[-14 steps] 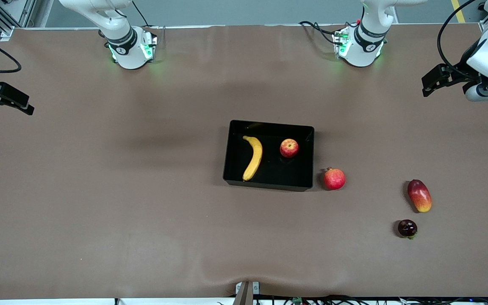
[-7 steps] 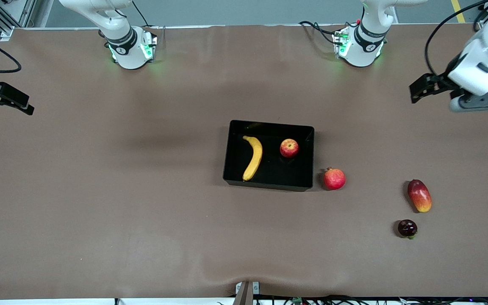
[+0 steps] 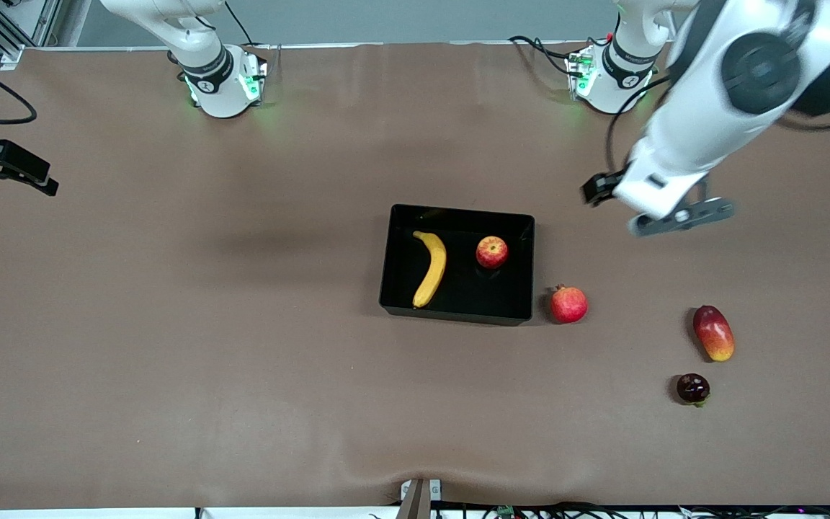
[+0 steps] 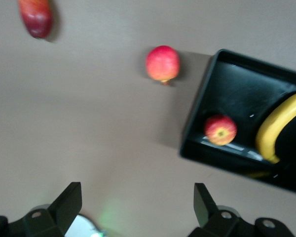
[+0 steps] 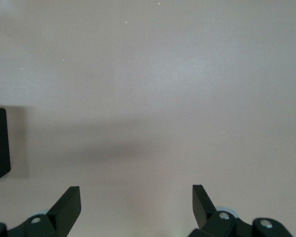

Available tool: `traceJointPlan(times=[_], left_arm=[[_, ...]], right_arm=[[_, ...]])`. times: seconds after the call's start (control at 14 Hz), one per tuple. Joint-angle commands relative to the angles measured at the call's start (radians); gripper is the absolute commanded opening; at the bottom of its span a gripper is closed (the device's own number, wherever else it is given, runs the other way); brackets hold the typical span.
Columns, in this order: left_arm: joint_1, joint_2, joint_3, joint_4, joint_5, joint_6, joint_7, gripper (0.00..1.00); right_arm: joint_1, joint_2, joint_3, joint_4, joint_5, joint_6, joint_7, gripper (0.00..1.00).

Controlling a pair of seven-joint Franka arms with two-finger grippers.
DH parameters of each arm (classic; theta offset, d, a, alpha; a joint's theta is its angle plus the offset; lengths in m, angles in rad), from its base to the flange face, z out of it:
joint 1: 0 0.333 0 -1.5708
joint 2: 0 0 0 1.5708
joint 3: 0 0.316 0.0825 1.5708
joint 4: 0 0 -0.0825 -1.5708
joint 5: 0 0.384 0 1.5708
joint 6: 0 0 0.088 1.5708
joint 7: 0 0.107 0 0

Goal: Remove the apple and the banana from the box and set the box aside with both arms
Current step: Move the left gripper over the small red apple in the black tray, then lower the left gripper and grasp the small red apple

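The black tray [image 3: 386, 267] sits mid-table. The yellow banana [image 3: 431, 268] and the small red apple [image 3: 492, 251] lie in it, apart from each other. My left gripper [image 3: 595, 189] is open and empty, in the air over bare table off the tray's corner toward the left arm's end. Its wrist view shows its open gripper [image 4: 137, 197], the tray [image 4: 195, 123], the apple [image 4: 220, 130] and part of the banana [image 4: 281, 126]. My right gripper [image 3: 44, 184] waits open and empty at the right arm's end of the table; its wrist view shows the open gripper [image 5: 136, 197] over bare table.
A red pomegranate [image 3: 568, 304] lies on the table just beside the tray, toward the left arm's end. A red-yellow mango [image 3: 713, 332] and a dark purple fruit [image 3: 692, 388] lie farther toward that end, nearer the camera. The pomegranate [image 4: 163, 63] and mango [image 4: 36, 17] show in the left wrist view.
My left arm has swung in from the left arm's end of the table toward the tray, its gripper still open. The right arm and the fruits have not moved.
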Motion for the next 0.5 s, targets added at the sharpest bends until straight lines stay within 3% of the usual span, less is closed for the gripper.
traceJointPlan(times=[0.0, 0.21, 0.43], left_arm=[[-0.030, 0.091, -0.029, 0.022, 0.002, 0.079, -0.119, 1.00], [-0.085, 0.171, -0.026, 0.022, 0.004, 0.185, -0.226, 1.00], [-0.140, 0.253, -0.029, 0.022, 0.121, 0.218, -0.291, 1.00]], right_arm=[[0.008, 0.008, 0.001, 0.019, -0.012, -0.012, 0.007, 1.00], [0.008, 0.010, 0.001, 0.019, -0.012, -0.010, 0.007, 1.00], [0.008, 0.010, 0.001, 0.019, -0.012, -0.010, 0.007, 1.00]])
